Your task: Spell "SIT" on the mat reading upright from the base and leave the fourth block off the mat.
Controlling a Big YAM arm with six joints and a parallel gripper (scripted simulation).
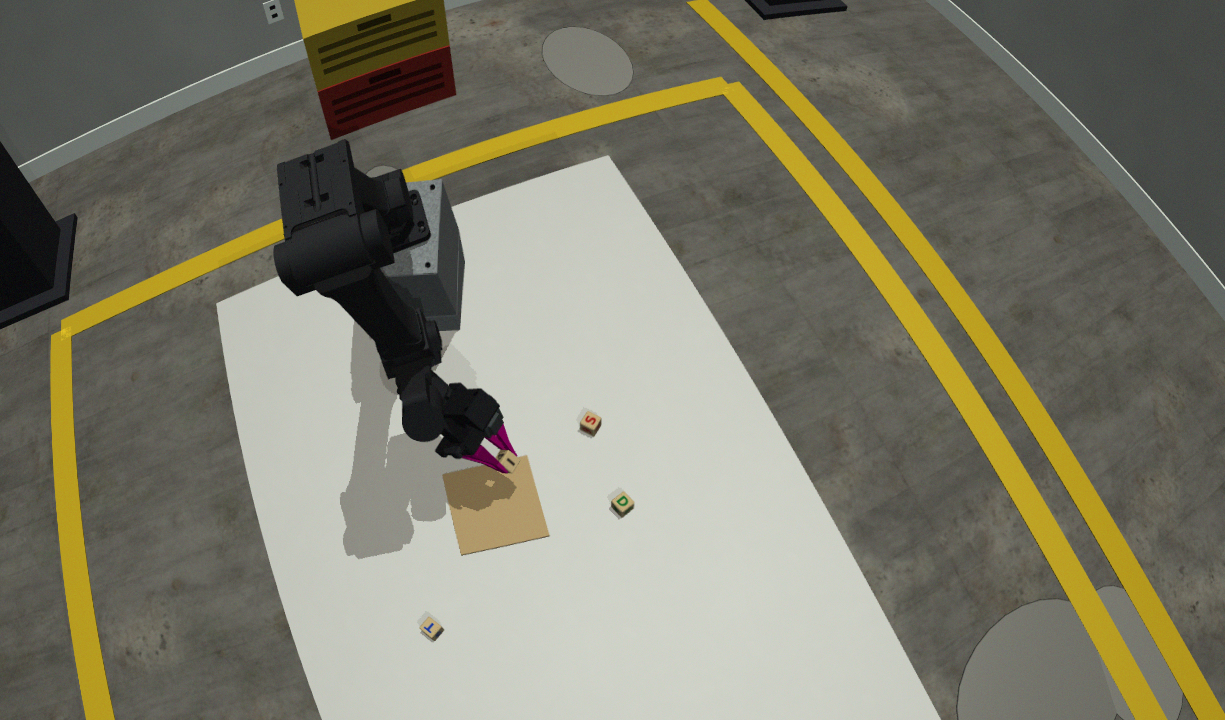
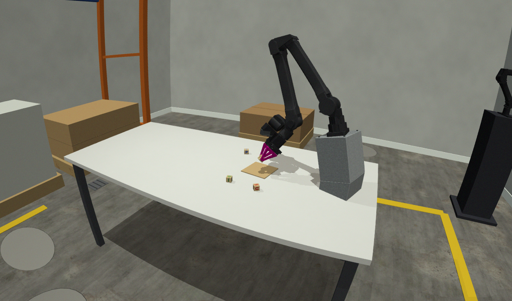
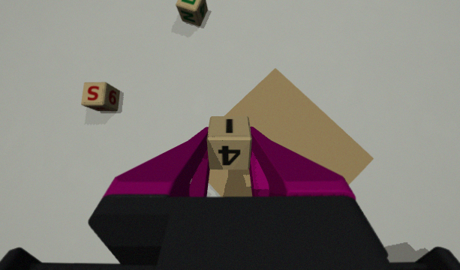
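My gripper (image 1: 500, 455) with magenta fingers is shut on the I block (image 1: 507, 460) and holds it tilted, above the near corner of the tan mat (image 1: 496, 504). In the wrist view the I block (image 3: 229, 144) shows an I on its far face and a 4 toward the camera, with the mat (image 3: 301, 127) beyond it. The S block (image 1: 589, 421) lies on the table right of the mat and also shows in the wrist view (image 3: 100, 96). The T block (image 1: 431, 626) lies far from the base, off the mat. The D block (image 1: 622, 503) lies right of the mat.
The grey robot base (image 1: 428, 259) stands at the table's near end. In the exterior view the mat (image 2: 259, 169) lies mid-table with the blocks around it. Cardboard boxes (image 2: 91, 119) and an orange frame stand off the table.
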